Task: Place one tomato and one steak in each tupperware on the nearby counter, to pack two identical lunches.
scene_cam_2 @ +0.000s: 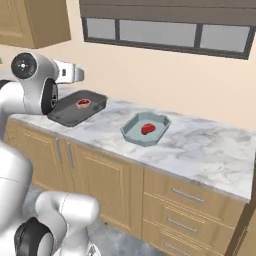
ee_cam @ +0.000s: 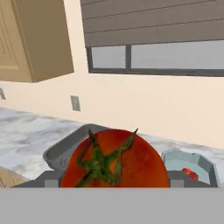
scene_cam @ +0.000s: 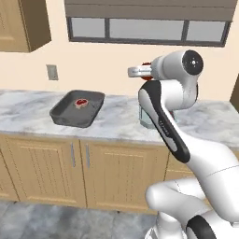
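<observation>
Red tomato (ee_cam: 114,159) sits clamped between the fingers (ee_cam: 51,179), above the counter (ee_cam: 26,135).

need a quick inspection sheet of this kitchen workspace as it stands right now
surface: white-and-grey marbled counter over light wooden cabinets.
job's things: dark grey rectangular tupperware holds a pink-red steak; pale teal cut-corner tupperware holds a deep red steak; no tomato in either box.
clutter: nothing seen.
grippers: gripper raised above the counter, closed on a glossy red-orange tomato with a green stem.
cables: nothing seen.
surroundings: window, wall outlet, upper wooden cabinet.
</observation>
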Available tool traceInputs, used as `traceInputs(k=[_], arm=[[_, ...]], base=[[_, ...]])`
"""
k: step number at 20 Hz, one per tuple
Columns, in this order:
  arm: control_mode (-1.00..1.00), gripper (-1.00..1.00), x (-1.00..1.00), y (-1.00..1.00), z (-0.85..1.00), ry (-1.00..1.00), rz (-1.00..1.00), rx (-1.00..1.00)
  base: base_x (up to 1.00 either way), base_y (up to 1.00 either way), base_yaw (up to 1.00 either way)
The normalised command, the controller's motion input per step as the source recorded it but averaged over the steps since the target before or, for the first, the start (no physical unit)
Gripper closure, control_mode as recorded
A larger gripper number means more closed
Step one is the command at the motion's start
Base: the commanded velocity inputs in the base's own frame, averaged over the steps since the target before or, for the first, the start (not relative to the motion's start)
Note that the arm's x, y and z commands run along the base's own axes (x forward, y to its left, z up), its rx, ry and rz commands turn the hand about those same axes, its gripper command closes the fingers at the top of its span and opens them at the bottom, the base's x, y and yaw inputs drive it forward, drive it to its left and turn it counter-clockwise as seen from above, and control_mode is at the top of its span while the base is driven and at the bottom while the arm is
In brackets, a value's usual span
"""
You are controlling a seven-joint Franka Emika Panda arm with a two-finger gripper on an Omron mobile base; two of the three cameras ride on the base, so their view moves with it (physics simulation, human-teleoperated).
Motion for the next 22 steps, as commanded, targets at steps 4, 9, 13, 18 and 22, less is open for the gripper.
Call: traceInputs(k=[4,9,13,18,22], arm=[[1.00,1.00,0.00,0.00,0.00,0.00,0.00,0.00],[1.00,1.00,0.00,0.00,0.00,0.00,0.00,0.00],[1.00,1.00,0.00,0.00,0.00,0.00,0.00,0.00],[1.00,1.00,0.00,0.00,0.00,0.00,0.00,0.00],[1.00,1.00,0.00,0.00,0.00,0.00,0.00,0.00]], base=[[0.02,0.98,-0.49],[0.00,1.00,-0.42],[0.03,1.00,-0.39],[0.33,0.67,-0.34],[0.46,0.01,-0.15]])
